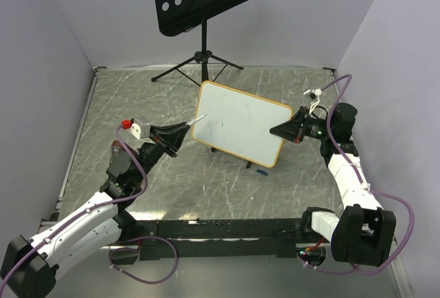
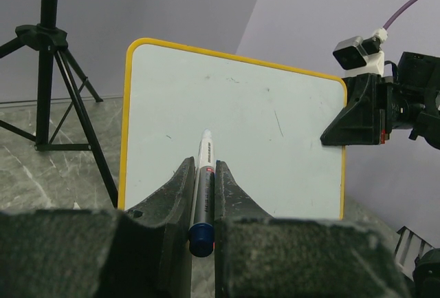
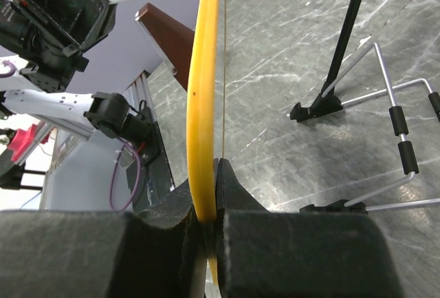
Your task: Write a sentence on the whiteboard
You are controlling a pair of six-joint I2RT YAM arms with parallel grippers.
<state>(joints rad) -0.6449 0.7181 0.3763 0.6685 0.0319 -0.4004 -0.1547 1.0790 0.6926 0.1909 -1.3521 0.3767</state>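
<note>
Over the middle of the grey table [image 1: 103, 105], the whiteboard [image 1: 240, 122] is being held up on edge, its face showing only faint specks. The right gripper [image 1: 280, 131] is clamping its yellow-rimmed side. The left gripper [image 1: 180, 130] is pinching a marker [image 1: 198, 118], its tip pointing at the board and just off it.

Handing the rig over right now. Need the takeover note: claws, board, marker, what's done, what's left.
Left claw: shut on the marker, uncapped tip aimed at the left part of the whiteboard; contact unclear.
Right claw: shut on the whiteboard's right edge, holding it up facing the left arm.
Done: both grasps set.
Left: the whole sentence; the board shows only faint stray marks.
</note>
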